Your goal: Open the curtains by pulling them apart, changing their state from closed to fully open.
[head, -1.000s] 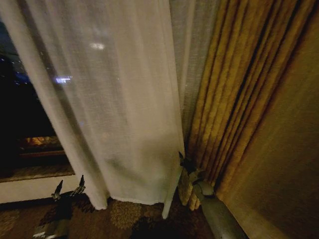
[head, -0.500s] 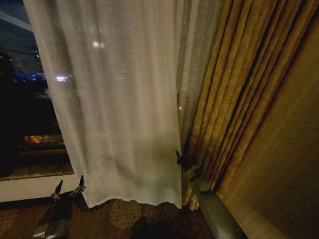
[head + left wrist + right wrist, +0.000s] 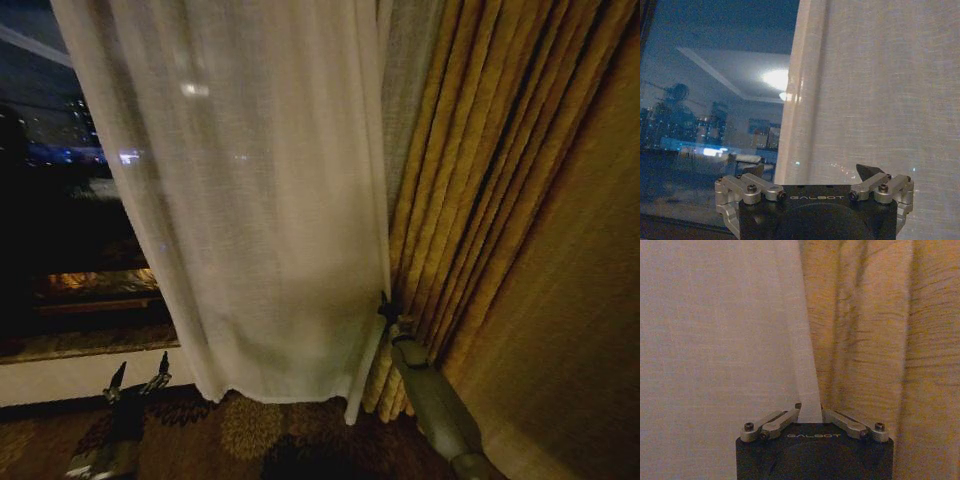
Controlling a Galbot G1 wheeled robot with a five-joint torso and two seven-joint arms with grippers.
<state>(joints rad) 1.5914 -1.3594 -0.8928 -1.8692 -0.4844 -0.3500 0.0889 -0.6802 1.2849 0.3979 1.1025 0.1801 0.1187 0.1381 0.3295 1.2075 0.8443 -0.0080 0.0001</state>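
Right gripper (image 3: pixel 385 310) pinches the trailing edge of the sheer curtain (image 3: pixel 270 200), fingers closed on a narrow fold of fabric, just beside the golden-yellow drape (image 3: pixel 480 180). From that drape the panel hangs vertically and spreads toward the dark window (image 3: pixel 60 200), already bared on the far side. Left gripper (image 3: pixel 138 382) waits low near the carpet (image 3: pixel 270 440), fingers apart, farther from the drape.

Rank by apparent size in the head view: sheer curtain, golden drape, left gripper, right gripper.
1. Sheer curtain and golden drape: too alike to rank.
2. Left gripper and right gripper: both small, unsure.
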